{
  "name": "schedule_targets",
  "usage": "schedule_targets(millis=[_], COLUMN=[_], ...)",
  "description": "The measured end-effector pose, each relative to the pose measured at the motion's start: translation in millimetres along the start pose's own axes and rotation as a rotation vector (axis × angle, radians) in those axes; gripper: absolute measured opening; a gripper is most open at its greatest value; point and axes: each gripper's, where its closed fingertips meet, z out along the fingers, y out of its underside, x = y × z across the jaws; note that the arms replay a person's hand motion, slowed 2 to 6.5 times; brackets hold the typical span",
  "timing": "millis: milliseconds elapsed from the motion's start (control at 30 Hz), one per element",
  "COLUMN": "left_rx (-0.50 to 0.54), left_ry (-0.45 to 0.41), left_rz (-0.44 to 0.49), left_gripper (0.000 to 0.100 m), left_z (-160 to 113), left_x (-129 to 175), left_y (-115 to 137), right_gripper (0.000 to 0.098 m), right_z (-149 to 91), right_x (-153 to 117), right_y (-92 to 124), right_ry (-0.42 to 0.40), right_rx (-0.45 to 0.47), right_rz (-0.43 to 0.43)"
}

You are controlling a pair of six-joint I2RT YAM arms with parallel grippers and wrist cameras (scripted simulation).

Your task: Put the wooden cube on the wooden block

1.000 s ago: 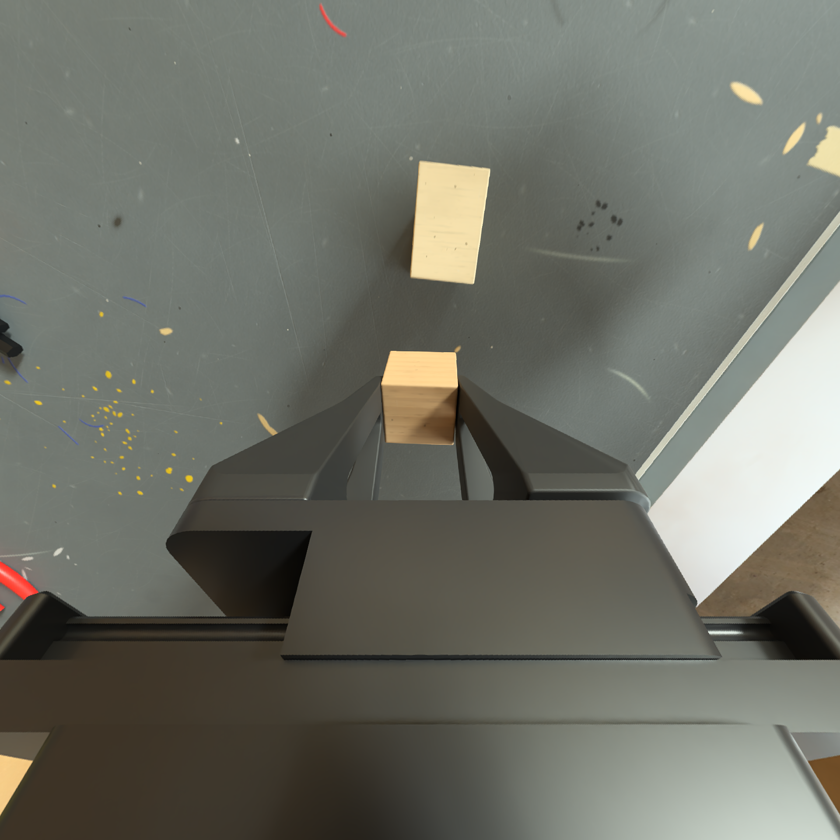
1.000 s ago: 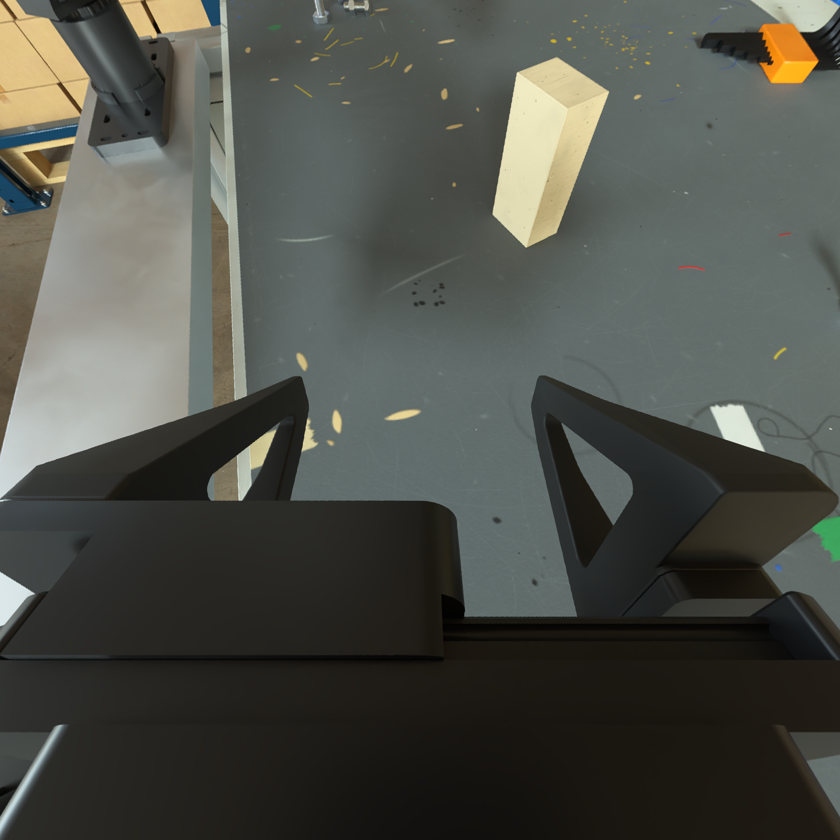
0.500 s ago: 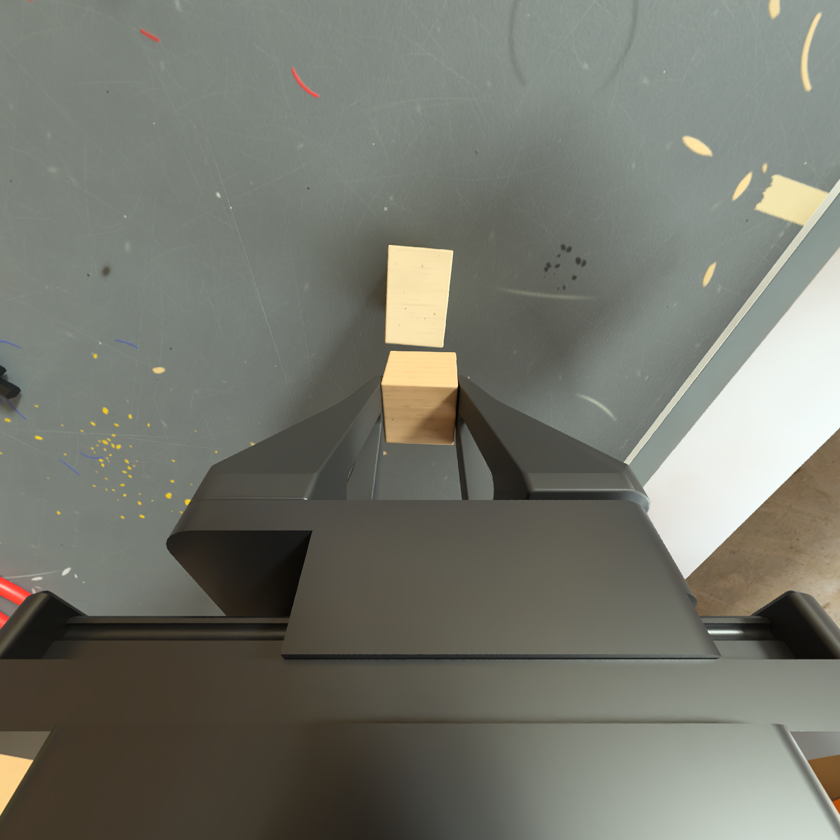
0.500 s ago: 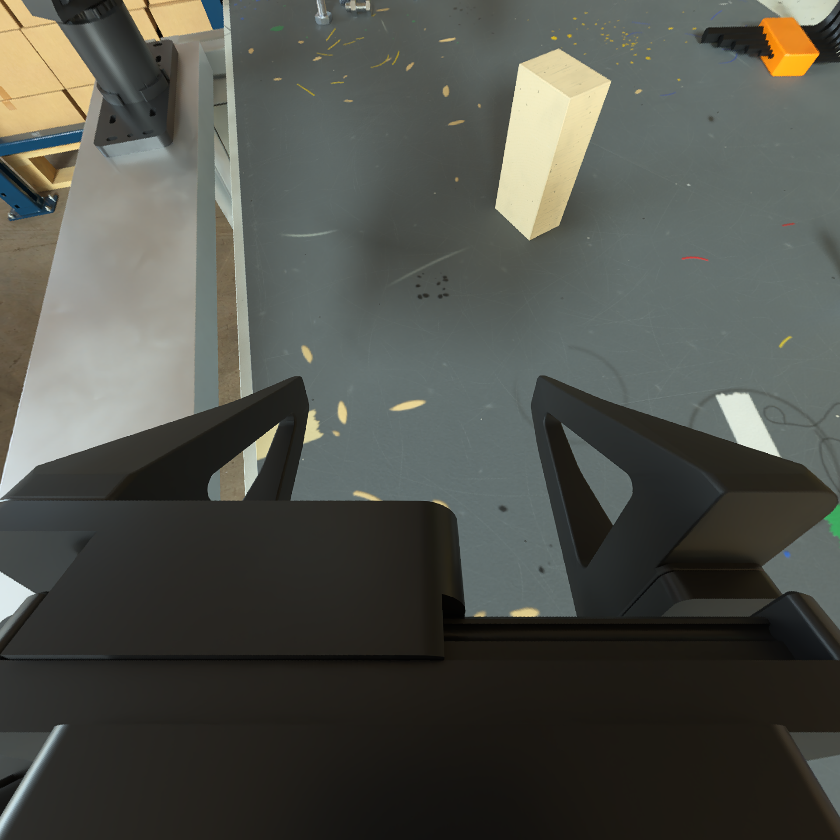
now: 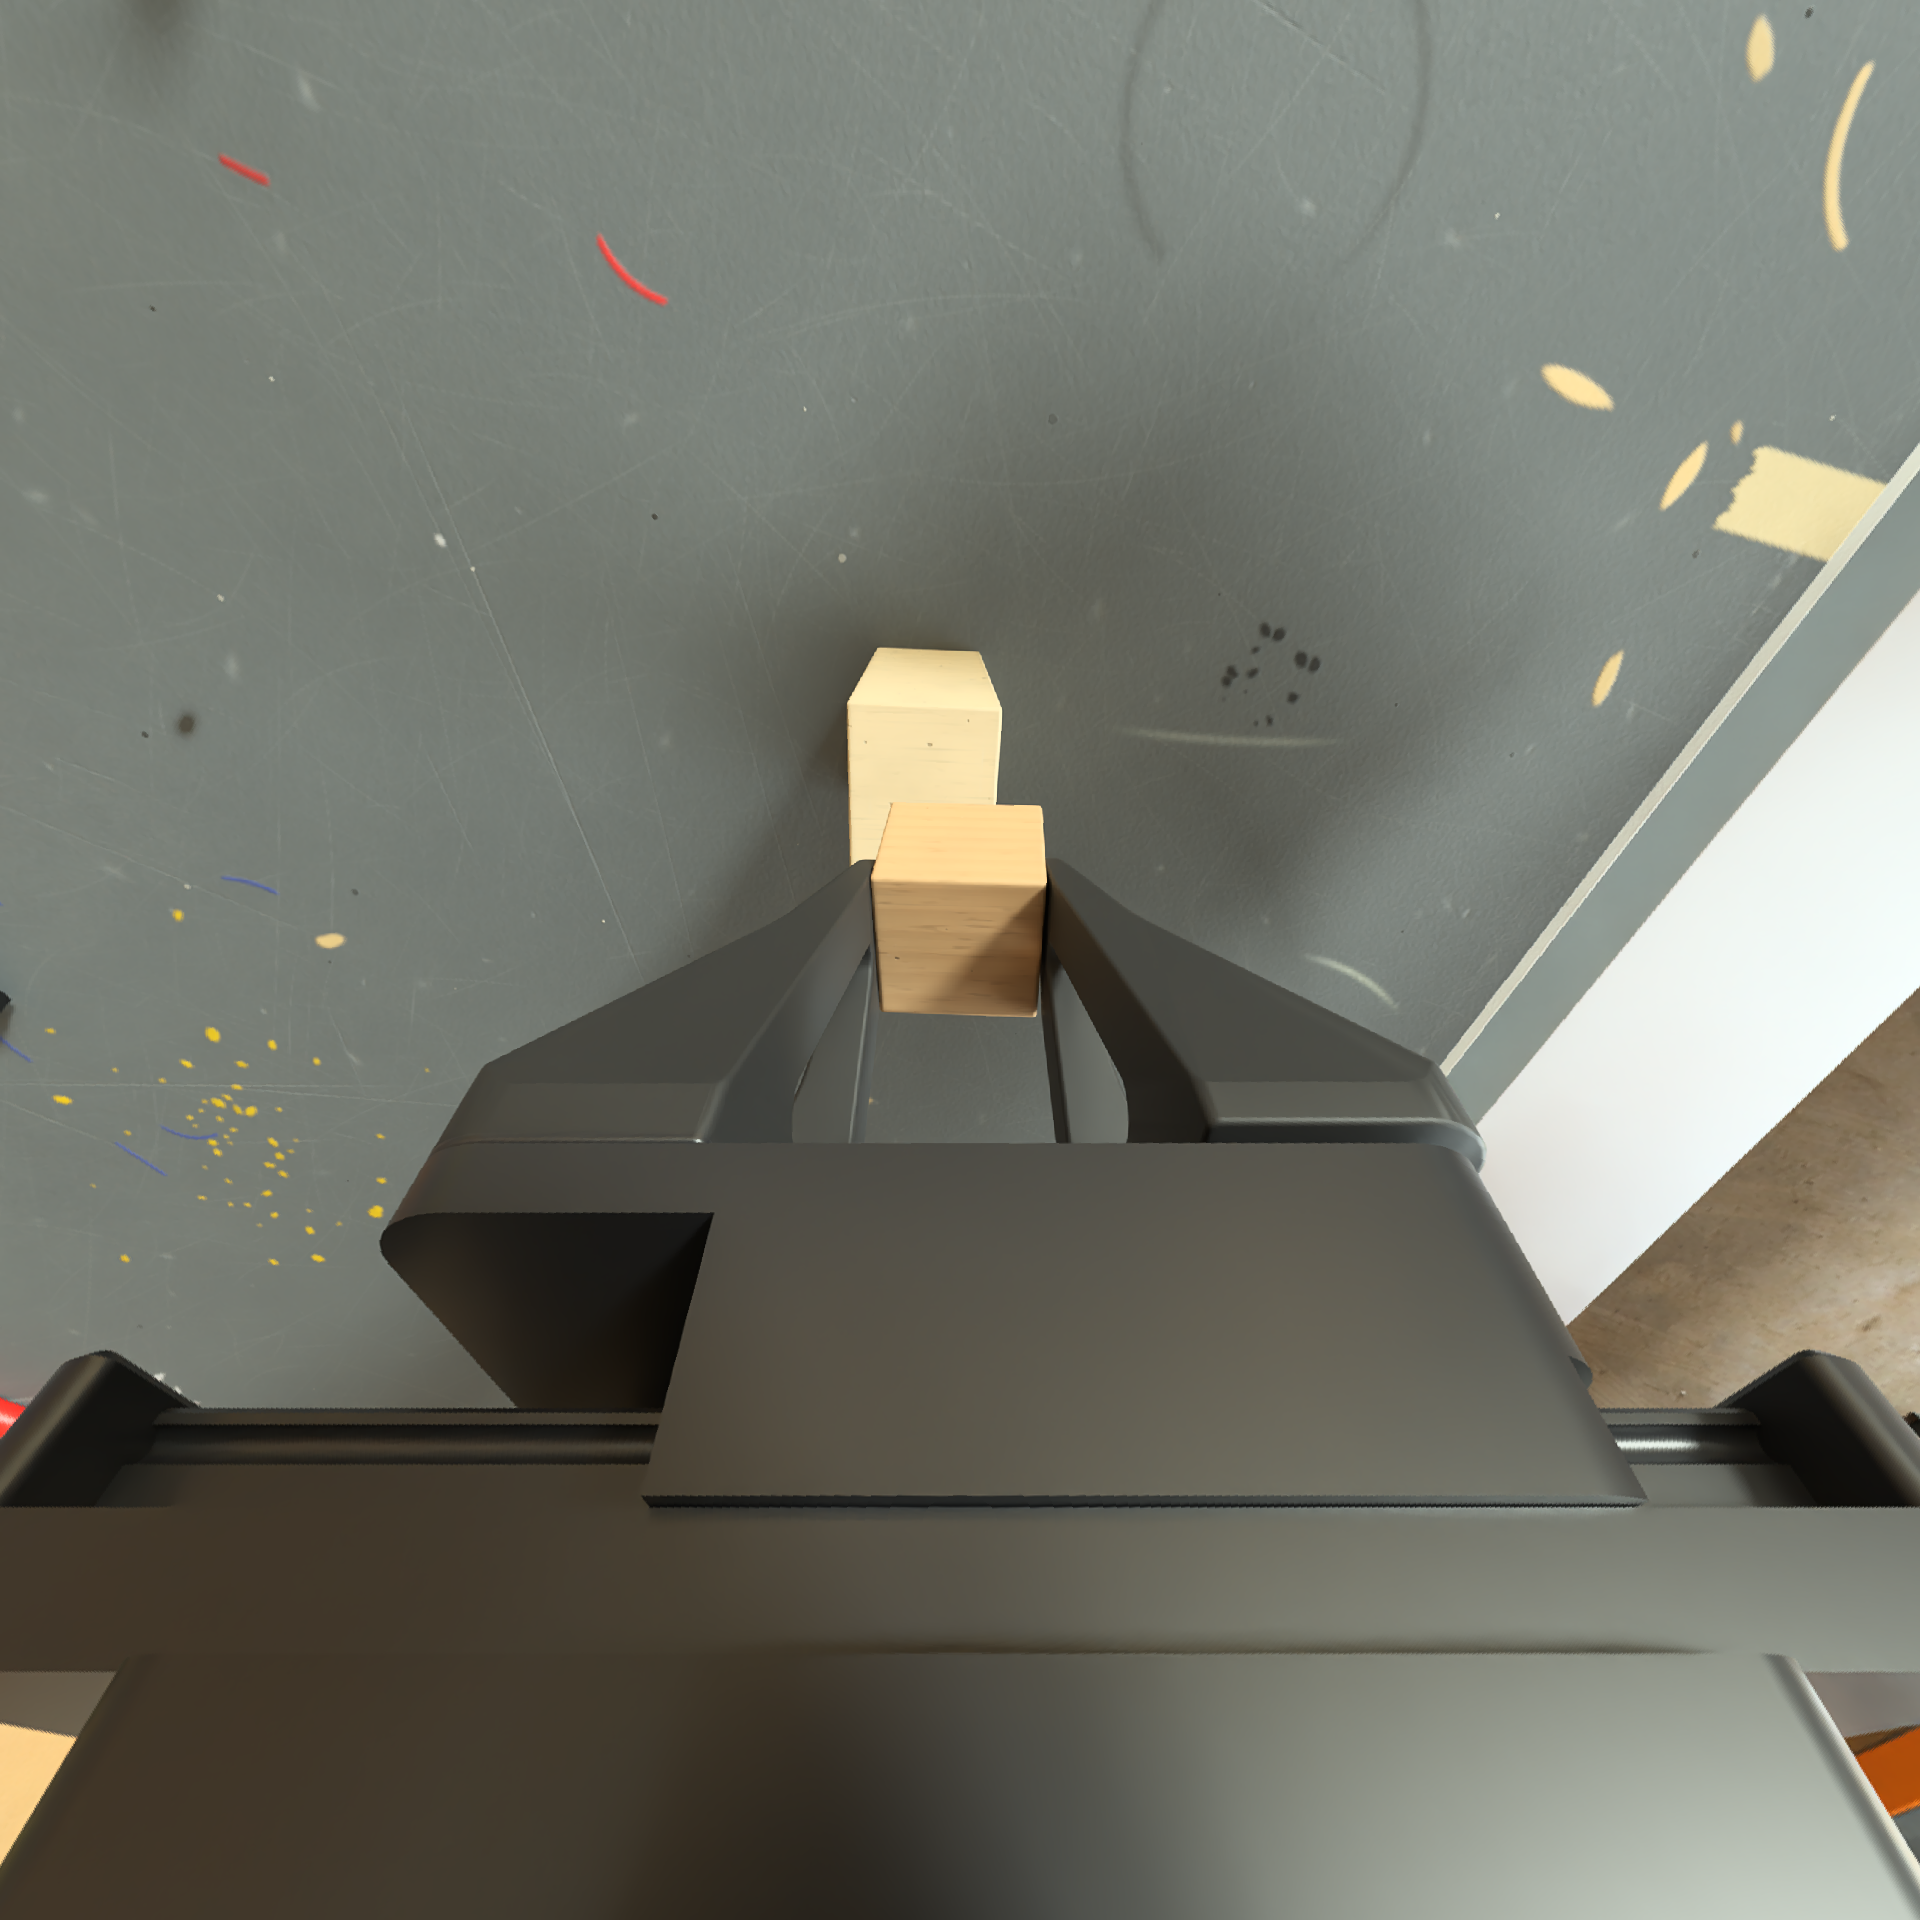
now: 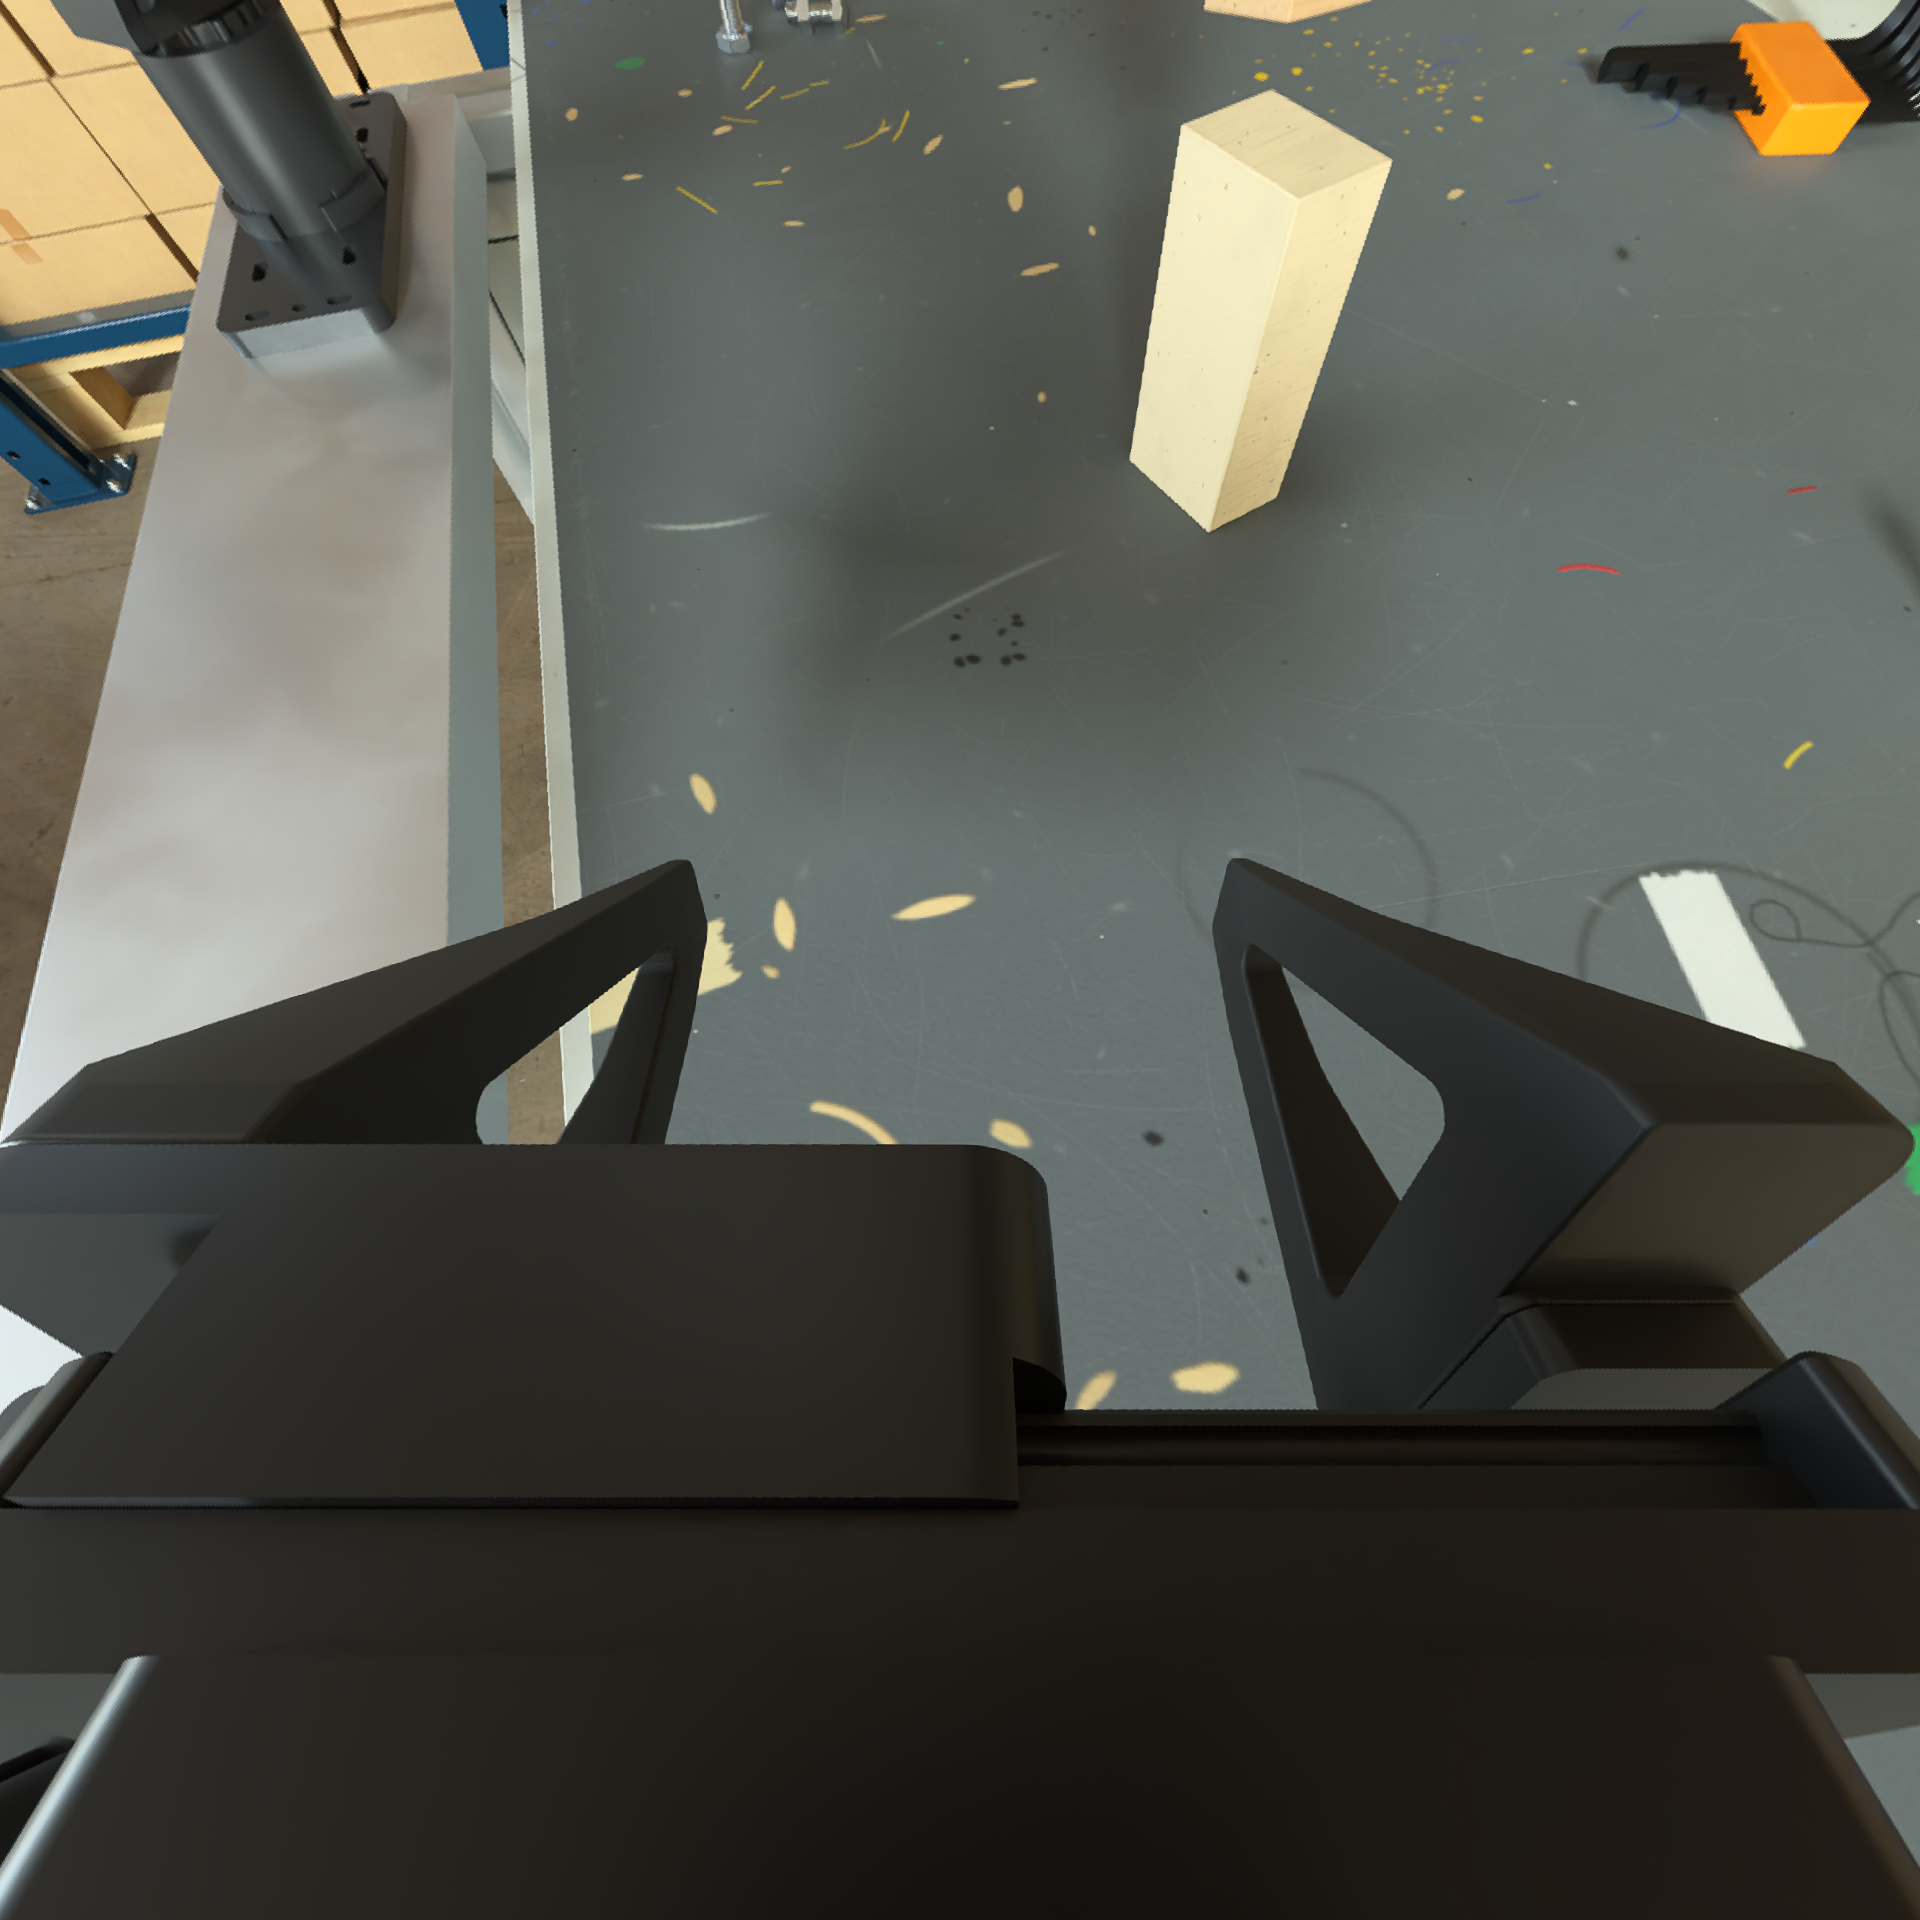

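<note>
My left gripper [image 5: 958, 894] is shut on the tan wooden cube [image 5: 958, 906] and holds it high above the grey table. The pale wooden block [image 5: 923, 748] stands upright below; in the left wrist view the cube overlaps its near lower part. The same block [image 6: 1252, 312] stands upright in the upper middle of the right wrist view, with nothing on top. My right gripper [image 6: 961, 883] is open and empty, well short of the block and nearer the table's left edge.
The grey table [image 5: 520, 520] has paint specks and wood chips. Its edge and a white rail [image 5: 1704, 935] run at the right in the left wrist view. An arm base [image 6: 296, 218] stands on the rail, an orange and black tool [image 6: 1787, 88] lies far right.
The left gripper has carried the cube toward the block: the block slid down the view until the cube overlaps it. The right gripper has drawn back slightly, still open.
</note>
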Motion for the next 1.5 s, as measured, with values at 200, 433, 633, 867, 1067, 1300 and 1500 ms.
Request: schedule_targets(millis=[200, 433, 633, 867, 1067, 1300, 1500], left_rx=[-0.014, -0.023, -0.042, -0.053, -0.06, -0.061, -0.061], left_ry=[0.002, 0.004, 0.005, 0.005, -0.001, 0.001, 0.001], left_rz=[0.002, 0.001, -0.001, 0.007, 0.018, 0.025, 0.029], left_gripper=[0.026, 0.026, 0.026, 0.026, 0.026, 0.026, 0.026], left_z=[6.5, 11.2, 15.7, 19.8, 21.5, 21.8, 21.8], left_x=[-1.5, -3.0, -4.2, -5.5, -7.2, -7.3, -7.4], left_y=[-2.5, -3.3, -1.3, -0.4, -0.1, 0.0, 0.1], right_gripper=[0.0836, 0.0835, 0.0833, 0.0833, 0.0832, 0.0829, 0.0829], right_z=[-2.2, -3.4, -3.7, -3.6, -3.4, -3.0, -2.7], right_x=[1.1, 2.2, 3.4, 4.3, 4.4, 4.5, 4.9], right_y=[1.3, 3.5, 5.2, 5.7, 6.1, 7.1, 7.5], right_ry=[0.004, 0.006, 0.005, 0.003, 0.002, -0.002, -0.003], right_rx=[0.002, 0.004, 0.004, 0.005, 0.005, 0.005, 0.005], right_rz=[0.002, 0.007, 0.012, 0.015, 0.018, 0.024, 0.028])
